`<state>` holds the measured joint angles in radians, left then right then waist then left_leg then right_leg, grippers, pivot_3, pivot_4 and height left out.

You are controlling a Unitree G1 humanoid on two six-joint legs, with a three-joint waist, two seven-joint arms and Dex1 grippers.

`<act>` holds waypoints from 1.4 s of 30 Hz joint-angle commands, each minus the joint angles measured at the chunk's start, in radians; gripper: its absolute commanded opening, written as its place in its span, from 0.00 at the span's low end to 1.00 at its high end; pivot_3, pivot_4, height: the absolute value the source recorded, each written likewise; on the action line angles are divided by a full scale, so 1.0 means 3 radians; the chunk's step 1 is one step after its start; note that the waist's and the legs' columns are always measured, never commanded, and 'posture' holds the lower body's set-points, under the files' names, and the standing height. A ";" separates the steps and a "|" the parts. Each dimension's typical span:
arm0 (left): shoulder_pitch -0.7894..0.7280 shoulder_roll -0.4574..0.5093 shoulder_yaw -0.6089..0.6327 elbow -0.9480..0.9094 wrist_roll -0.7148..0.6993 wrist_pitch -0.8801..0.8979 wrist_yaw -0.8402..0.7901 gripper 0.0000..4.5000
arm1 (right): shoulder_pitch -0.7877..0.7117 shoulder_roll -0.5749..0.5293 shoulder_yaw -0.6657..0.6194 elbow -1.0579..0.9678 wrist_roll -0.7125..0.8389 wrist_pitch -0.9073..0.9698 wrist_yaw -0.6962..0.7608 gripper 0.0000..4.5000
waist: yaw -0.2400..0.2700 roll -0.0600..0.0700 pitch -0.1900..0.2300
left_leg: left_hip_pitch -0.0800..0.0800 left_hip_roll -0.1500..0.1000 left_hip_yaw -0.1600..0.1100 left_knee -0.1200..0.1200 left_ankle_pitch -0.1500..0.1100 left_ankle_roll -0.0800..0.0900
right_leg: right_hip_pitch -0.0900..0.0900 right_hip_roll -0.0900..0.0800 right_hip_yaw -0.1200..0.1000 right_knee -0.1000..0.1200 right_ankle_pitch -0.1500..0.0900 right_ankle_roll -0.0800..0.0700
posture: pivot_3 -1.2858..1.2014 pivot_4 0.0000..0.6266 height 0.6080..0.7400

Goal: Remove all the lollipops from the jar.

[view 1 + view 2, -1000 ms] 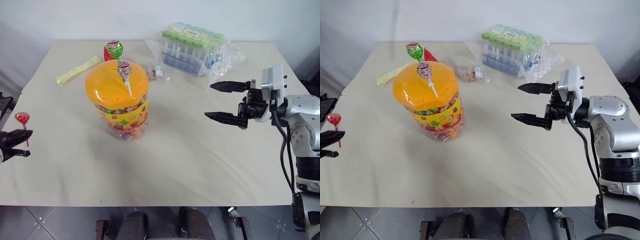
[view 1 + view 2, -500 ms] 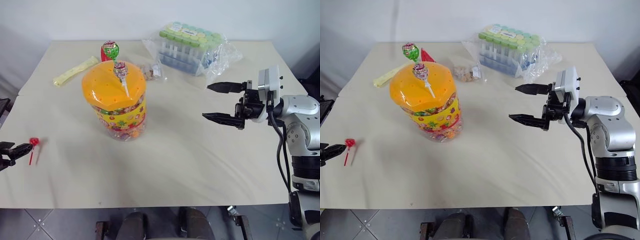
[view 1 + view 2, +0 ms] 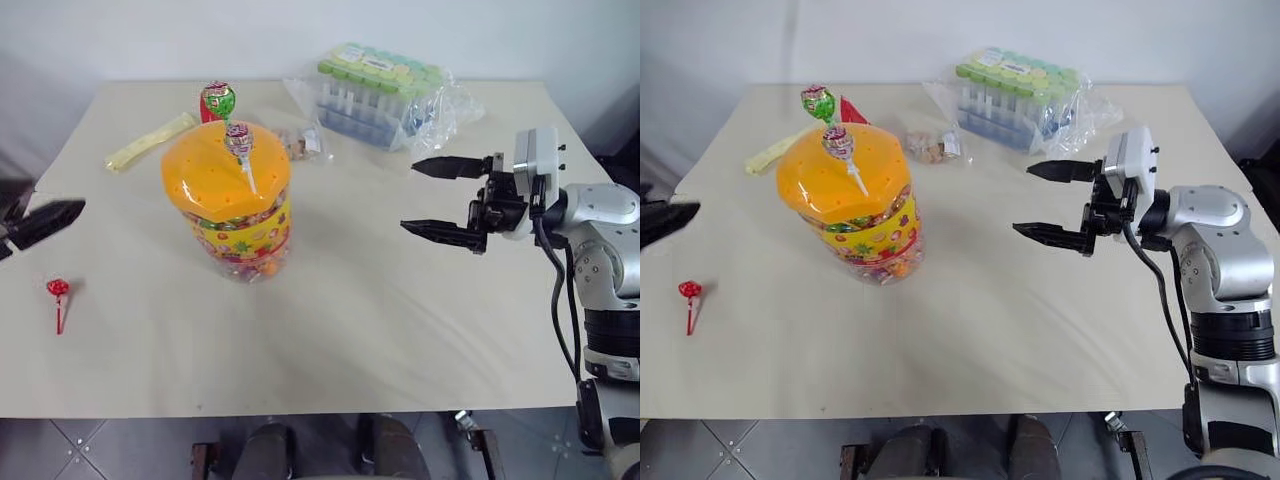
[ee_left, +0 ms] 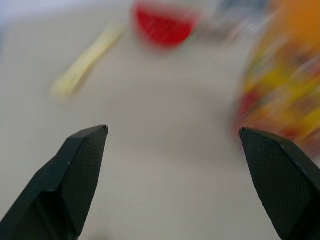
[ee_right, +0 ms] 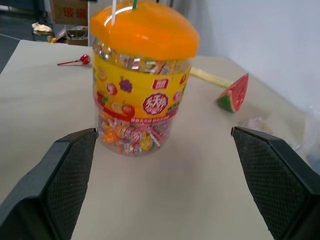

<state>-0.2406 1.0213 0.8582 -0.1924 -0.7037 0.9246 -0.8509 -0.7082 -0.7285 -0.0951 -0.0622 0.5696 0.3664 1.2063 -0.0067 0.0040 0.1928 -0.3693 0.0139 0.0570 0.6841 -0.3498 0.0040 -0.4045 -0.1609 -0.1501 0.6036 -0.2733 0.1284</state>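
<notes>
The left claw (image 3: 45, 220) has let go and lifted away with its jaws spread, leaving the red lollipop (image 3: 57, 290) lying on the desk (image 3: 380, 320) well apart from the jar (image 3: 230, 205), where two lollipops remain stuck in the lid; the right claw (image 3: 440, 197) waits spread and empty.

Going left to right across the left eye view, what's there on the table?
Left pincer → red lollipop → pale-yellow packet → jar → bag of green-capped tubes → right pincer.
</notes>
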 commanded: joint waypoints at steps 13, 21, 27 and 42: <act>-0.0122 -0.0167 -0.0414 0.0423 -0.0457 -0.1096 -0.1325 0.99 | -0.0769 0.0949 0.0540 -0.0602 0.0163 0.0875 -0.1015 1.00 | -0.0058 -0.0006 -0.0003 | -0.0002 -0.0001 0.0023 0.0001 0.0000 0.0001 | -0.0023 0.0002 0.0025 0.0020 0.0000 -0.0001 | 0.52 0.24 1.00; -0.0006 -0.0250 -0.0380 0.0378 -0.0587 -0.1145 -0.1420 0.99 | -0.0806 0.1365 0.0942 -0.0594 0.0116 0.0905 -0.0984 1.00 | -0.0080 -0.0008 -0.0004 | -0.0001 0.0001 0.0026 0.0001 0.0000 0.0001 | -0.0026 0.0006 0.0030 0.0022 0.0000 -0.0001 | 0.52 0.24 1.00; 0.0211 -0.0358 -0.0219 0.0127 -0.0754 -0.1110 -0.1329 0.99 | -0.0968 0.1690 0.1168 -0.0163 -0.0153 0.0695 -0.0993 1.00 | -0.0091 -0.0009 -0.0005 | -0.0001 0.0002 0.0029 0.0001 0.0000 0.0001 | -0.0030 0.0008 0.0037 0.0025 0.0000 -0.0001 | 0.52 0.24 1.00; 0.0668 -0.0395 0.0092 -0.0188 -0.1027 -0.1103 -0.1097 1.00 | -0.1134 0.1872 0.1117 0.0104 -0.0260 0.0511 -0.0785 0.87 | -0.0094 -0.0011 -0.0006 | 0.0001 0.0005 0.0029 0.0001 -0.0001 0.0001 | -0.0032 0.0012 0.0047 0.0026 0.0000 -0.0001 | 0.52 0.24 1.00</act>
<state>-0.0472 0.9044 0.8481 -0.2245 -0.9859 0.6038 -1.1892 -1.0243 -0.1740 0.2665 0.0003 0.4743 0.5266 0.9610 -0.0349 0.0006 0.1910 -0.3688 0.0154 0.0658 0.6842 -0.3501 0.0041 -0.4144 -0.1574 -0.1358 0.6115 -0.2735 0.1280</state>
